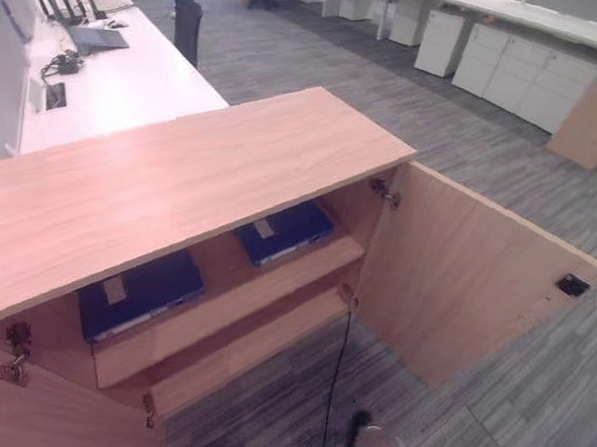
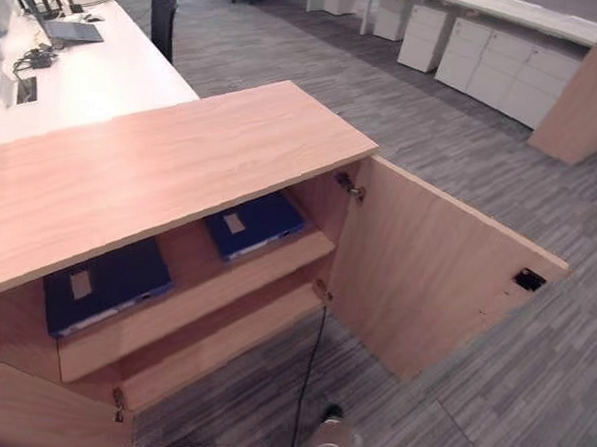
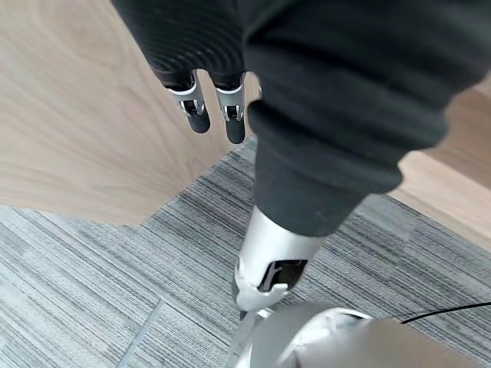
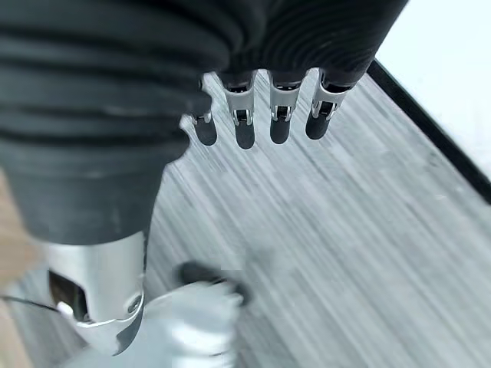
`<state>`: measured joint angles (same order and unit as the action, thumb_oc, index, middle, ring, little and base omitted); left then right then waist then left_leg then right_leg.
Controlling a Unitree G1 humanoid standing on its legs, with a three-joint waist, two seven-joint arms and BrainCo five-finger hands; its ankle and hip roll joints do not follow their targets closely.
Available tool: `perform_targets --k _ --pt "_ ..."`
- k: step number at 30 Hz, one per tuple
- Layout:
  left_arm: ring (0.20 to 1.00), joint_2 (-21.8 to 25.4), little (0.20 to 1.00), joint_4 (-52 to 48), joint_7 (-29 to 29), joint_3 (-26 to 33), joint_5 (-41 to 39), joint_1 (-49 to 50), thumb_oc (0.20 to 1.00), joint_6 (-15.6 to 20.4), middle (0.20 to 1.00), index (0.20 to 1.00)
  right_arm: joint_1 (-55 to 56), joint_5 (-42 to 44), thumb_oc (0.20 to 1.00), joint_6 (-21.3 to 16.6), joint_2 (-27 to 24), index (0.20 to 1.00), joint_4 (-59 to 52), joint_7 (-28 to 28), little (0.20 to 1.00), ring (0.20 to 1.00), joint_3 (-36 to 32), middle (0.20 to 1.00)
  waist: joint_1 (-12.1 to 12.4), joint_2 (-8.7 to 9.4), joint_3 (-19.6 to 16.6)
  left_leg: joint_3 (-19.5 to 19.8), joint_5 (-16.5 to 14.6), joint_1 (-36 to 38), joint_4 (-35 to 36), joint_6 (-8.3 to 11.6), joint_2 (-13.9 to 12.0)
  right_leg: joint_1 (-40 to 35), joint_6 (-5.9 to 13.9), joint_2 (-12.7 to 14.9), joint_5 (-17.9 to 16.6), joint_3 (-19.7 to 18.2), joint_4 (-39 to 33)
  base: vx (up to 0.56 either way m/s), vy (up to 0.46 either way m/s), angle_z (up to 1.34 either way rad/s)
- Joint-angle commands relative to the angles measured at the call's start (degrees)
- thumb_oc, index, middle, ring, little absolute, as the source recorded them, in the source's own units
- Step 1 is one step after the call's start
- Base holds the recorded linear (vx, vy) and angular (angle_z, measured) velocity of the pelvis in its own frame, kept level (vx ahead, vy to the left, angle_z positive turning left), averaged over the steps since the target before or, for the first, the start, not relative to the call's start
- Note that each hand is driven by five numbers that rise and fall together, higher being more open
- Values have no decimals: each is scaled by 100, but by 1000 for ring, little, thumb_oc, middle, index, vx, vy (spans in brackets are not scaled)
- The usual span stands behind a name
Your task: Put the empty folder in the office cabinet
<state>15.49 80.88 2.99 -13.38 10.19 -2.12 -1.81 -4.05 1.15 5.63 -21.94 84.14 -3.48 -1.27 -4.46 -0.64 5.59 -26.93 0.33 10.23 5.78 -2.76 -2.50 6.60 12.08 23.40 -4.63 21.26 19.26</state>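
Cabinet (image 1: 181,177) has both doors open; the right door (image 1: 466,282) swings far out over the carpet (image 1: 503,144), the left door (image 1: 38,410) sits at the lower left of the eye views.

Two dark blue folders on the upper shelf (image 1: 224,305): one at the left end (image 1: 140,293), one toward the right end by the hinge side (image 1: 283,231). Both lie flat and look fully inside. I can't tell from here which is the empty one. Lower shelf (image 1: 241,356) looks bare.

Left hand (image 3: 211,107) hangs by the wooden door panel, fingers straight down, holding nothing. Right hand (image 4: 261,115) hangs over the carpet, fingers relaxed, also holding nothing.

My read: the folder is stowed, the doors are what's left.

Risks:
- Left hand is close to its door; a careless swing clips the panel or hinge.
- Right door is wide open; a fast push slams it.
- If either folder overhangs the shelf's front edge, a closing door catches it.
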Motion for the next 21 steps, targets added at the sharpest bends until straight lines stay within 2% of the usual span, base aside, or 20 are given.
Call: perform_targets --k 1,3,7,8,10,14,16,17,19,21 --pt "1000 152 1000 250 154 352 -84 -209 1000 53 1000 1000 -48 118 1000 -21 -312 1000 199 -277 1000 1000 -89 1000 107 191 -244 877 -725 -331 -78 -60 368 -268 13 357 -767 -217 -943 -3 -264 -66" --pt "1000 193 1000 265 168 357 -62 -201 1000 72 1000 1000 -19 156 1000 -48 -329 1000 163 -305 1000 1000 -130 1000 97 241 -270 852 -719 -348 -78 -50 359 -328 52 370 -834 -309 -999 -2 -171 -69" --pt "1000 349 1000 346 234 470 -29 -201 1000 111 1000 1000 26 429 1000 -164 -376 1000 -32 -500 1000 1000 -278 1000 99 459 -398 682 -628 -342 -78 119 212 -694 141 -129 -412 -478 -1798 -6 -251 -77" --pt "1000 367 1000 349 264 549 -75 -169 1000 102 1000 1000 30 497 1000 -201 -396 1000 -196 -550 1000 1000 -267 1000 78 519 -382 563 -453 -389 -78 161 131 -630 78 -239 -462 -547 -1873 -60 -323 -63" --pt "1000 397 1000 297 281 707 -135 -92 1000 111 1000 1000 156 483 1000 -271 -430 1000 -778 -680 1000 1000 -259 1000 42 550 -373 500 -374 -366 -78 265 -67 -605 15 -471 -395 -702 -1984 -44 -275 -33" --pt "1000 373 1000 50 335 860 -137 -26 1000 147 1000 1000 663 127 1000 -326 -813 1000 -2781 -1116 1000 1000 -583 1000 -135 532 -374 458 -217 -393 -132 465 -451 -614 -123 -870 -171 -740 -2076 -9 -233 -36" --pt "1000 276 1000 -128 328 839 -84 -29 1000 149 1000 1000 859 -259 1000 -378 -1150 1000 -4017 -1291 1000 1000 -818 1000 -241 459 -394 409 -118 -382 -174 583 -704 -645 -241 -1134 38 -755 -2086 -1 -226 -4" --pt "1000 271 1000 -129 329 834 -84 -29 1000 147 1000 1000 874 -265 1000 -366 -1151 1000 -4036 -1288 1000 1000 -830 1000 -236 451 -393 408 -118 -379 -173 588 -712 -646 -246 -1142 40 -754 -2083 4 -187 -6" --pt "1000 205 1000 -202 309 771 -39 5 1000 137 1000 1000 797 -432 1000 -464 -1400 1000 -4585 -1395 1000 1000 -911 1000 -266 347 -399 453 -188 -352 -351 733 -987 -737 -324 -1408 312 -820 -2057 76 -208 -16" --pt "1000 199 1000 -227 304 778 -39 11 1000 128 1000 1000 751 -505 1000 -493 -1474 1000 -4788 -1403 1000 1000 -900 1000 -262 327 -386 448 -188 -374 -459 768 -1086 -747 -377 -1496 379 -829 -2041 43 -190 -15"
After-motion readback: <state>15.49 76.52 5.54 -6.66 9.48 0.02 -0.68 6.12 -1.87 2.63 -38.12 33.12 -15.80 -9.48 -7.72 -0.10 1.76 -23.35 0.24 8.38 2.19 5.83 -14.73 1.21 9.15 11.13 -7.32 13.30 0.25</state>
